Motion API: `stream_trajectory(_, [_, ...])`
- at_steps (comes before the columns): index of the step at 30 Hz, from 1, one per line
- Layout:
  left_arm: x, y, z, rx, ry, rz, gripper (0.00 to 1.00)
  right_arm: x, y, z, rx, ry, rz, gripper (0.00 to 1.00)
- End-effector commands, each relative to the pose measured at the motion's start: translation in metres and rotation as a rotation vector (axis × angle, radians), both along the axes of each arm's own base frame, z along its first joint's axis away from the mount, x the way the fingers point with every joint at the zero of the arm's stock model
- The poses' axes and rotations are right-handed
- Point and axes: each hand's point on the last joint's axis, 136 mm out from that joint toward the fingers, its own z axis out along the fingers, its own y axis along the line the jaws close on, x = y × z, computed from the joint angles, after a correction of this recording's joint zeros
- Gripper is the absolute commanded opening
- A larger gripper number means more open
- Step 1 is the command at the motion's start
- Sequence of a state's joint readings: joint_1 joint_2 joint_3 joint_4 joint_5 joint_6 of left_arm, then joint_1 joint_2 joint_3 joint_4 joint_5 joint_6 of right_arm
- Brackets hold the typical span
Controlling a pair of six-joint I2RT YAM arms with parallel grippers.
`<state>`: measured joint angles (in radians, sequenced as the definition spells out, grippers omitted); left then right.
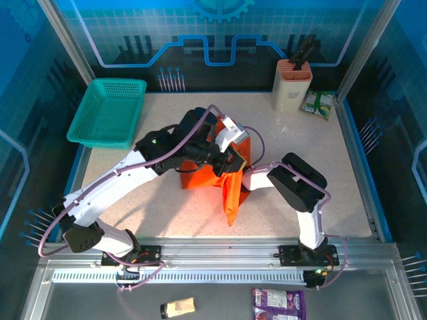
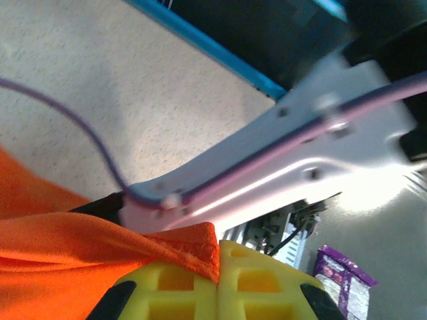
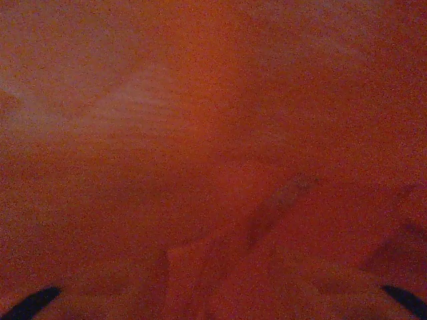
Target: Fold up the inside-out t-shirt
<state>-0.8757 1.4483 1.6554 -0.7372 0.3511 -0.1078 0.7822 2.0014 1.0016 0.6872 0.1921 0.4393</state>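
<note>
The bright orange t-shirt [image 1: 230,197] hangs bunched at the middle of the table, its lower tail drooping toward the near edge. My left gripper [image 1: 232,159] is above it, and the yellow pads [image 2: 247,283] are pressed together with a hemmed edge of the t-shirt [image 2: 67,257] pinched between them. My right gripper [image 1: 239,177] reaches in from the right and is buried in the cloth. Dim orange t-shirt cloth [image 3: 213,133] covers the right wrist view, with only the dark fingertips showing at the bottom corners.
A teal basket [image 1: 107,110] sits at the back left. A beige knife block [image 1: 292,83] and a green packet [image 1: 317,103] stand at the back right. The right arm's white link [image 2: 280,153] crosses below the left gripper. A purple packet [image 1: 277,303] lies below the rail.
</note>
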Motion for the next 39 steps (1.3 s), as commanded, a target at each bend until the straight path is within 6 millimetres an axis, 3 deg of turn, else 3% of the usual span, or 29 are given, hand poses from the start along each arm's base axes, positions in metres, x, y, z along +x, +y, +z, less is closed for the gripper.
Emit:
stream_trajectory(1, [-0.026,-0.005,0.033,-0.086,0.02,-0.085,0.0,0.004,0.007,-0.029,-0.063,0.104,0.039,0.59])
stream_trajectory(4, [-0.029,0.001,0.045,-0.112,0.002,-0.071,0.0,0.001,0.013,-0.049,-0.124,0.195,0.072,0.72])
stream_trajectory(8, [-0.025,0.018,0.054,-0.101,-0.049,0.002,0.0,-0.019,0.008,-0.079,-0.241,0.318,0.12,0.84])
stream_trajectory(13, [-0.017,0.042,0.066,-0.1,-0.121,0.108,0.0,-0.048,-0.014,-0.112,-0.451,0.453,0.171,0.86])
stream_trajectory(16, [-0.002,0.065,0.067,-0.07,-0.168,0.226,0.0,-0.054,-0.039,-0.115,-0.584,0.483,0.121,0.77])
stream_trajectory(19, [0.022,0.097,0.058,-0.051,-0.168,0.373,0.0,-0.061,-0.059,-0.111,-0.596,0.53,0.093,0.5])
stream_trajectory(21, [0.039,0.121,0.047,-0.041,-0.153,0.475,0.0,-0.066,-0.069,-0.102,-0.571,0.54,0.087,0.3])
stream_trajectory(25, [0.07,0.153,0.012,0.005,-0.11,0.614,0.0,-0.081,-0.077,-0.072,-0.515,0.531,0.117,0.01])
stream_trajectory(32, [0.121,0.187,-0.081,0.102,0.044,0.759,0.0,-0.112,-0.089,0.014,-0.375,0.454,0.144,0.0])
stream_trajectory(39, [0.14,0.182,-0.174,0.13,0.234,0.761,0.0,-0.13,-0.096,0.108,-0.247,0.309,0.148,0.0])
